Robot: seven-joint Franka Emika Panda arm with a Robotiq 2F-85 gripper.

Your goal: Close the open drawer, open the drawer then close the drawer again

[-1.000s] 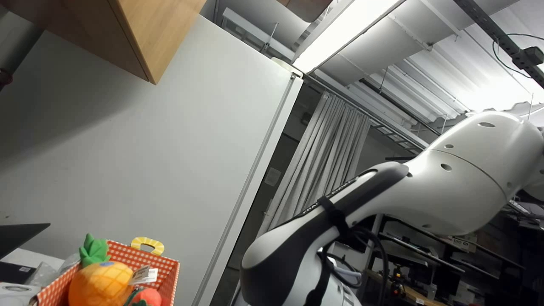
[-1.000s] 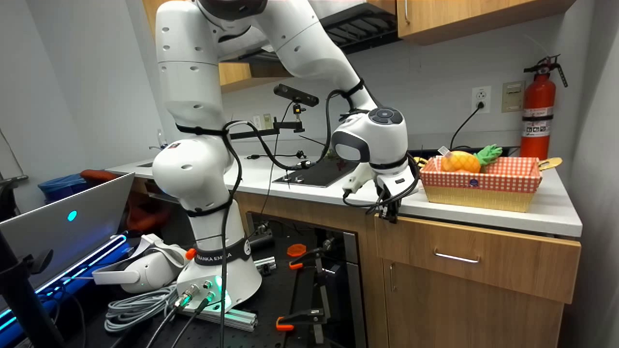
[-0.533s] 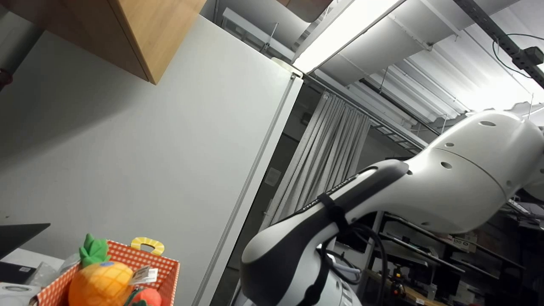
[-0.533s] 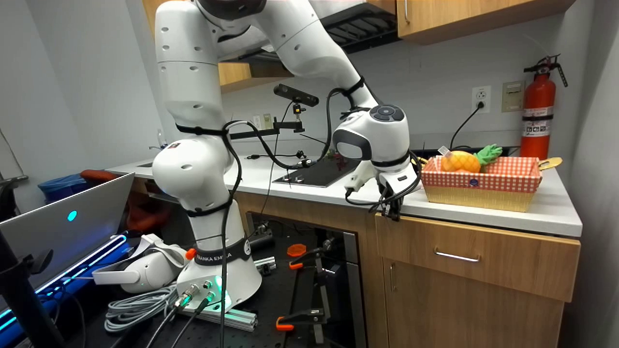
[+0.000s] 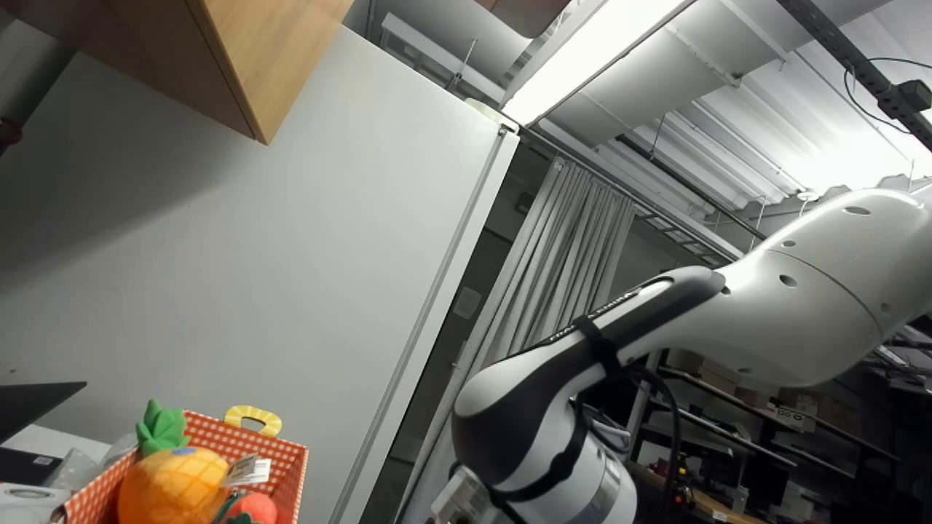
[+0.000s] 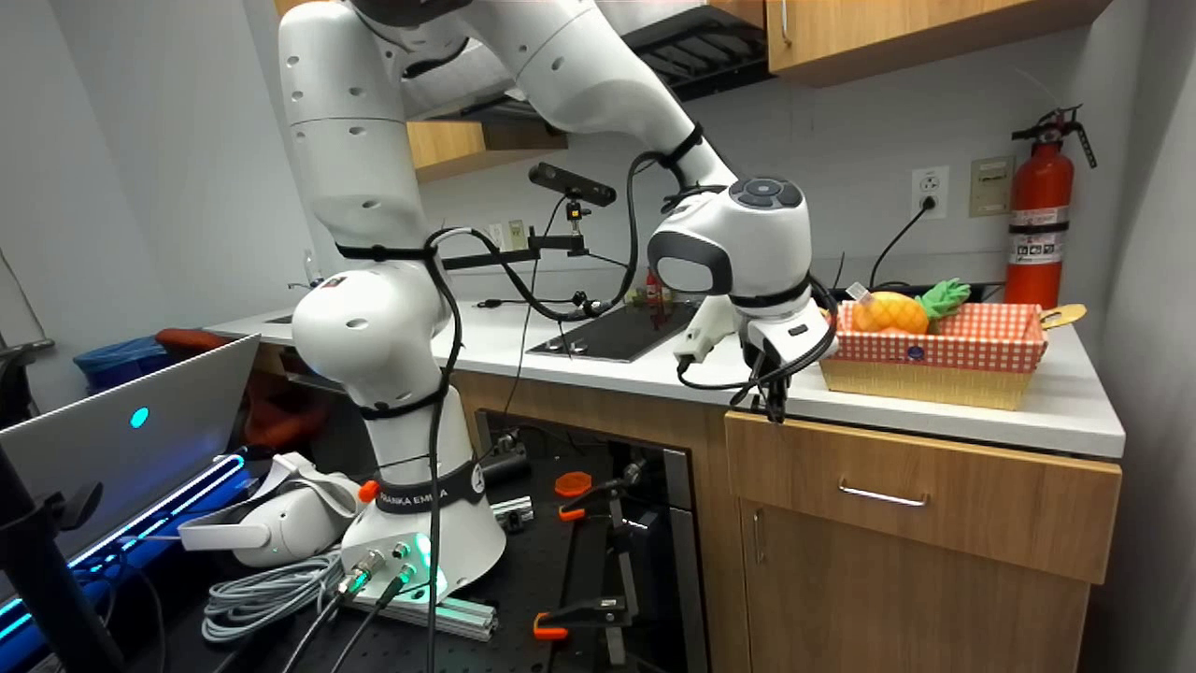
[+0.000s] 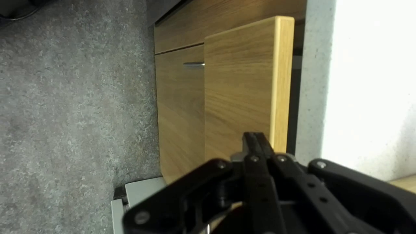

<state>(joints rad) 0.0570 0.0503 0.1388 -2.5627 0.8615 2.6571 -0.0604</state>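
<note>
Where your wrist view shows the gripper, its two fingers sit together with nothing between them, and its dark body covers the lower stretch of the drawer as you look. You have that drawer just under the countertop, standing slightly out from the cabinet; its inside is hidden, only a dark strip showing behind the top edge. Its handle is clear to you in an exterior view, where the fingertips hang beside the top edge, towards the end nearer the robot base. Whether they touch the wood, you cannot tell. Your arm runs out of frame at the right and bottom of an exterior view before its fingers show, and the basket is cropped at the lower edge too, so you see only part of it.
</note>
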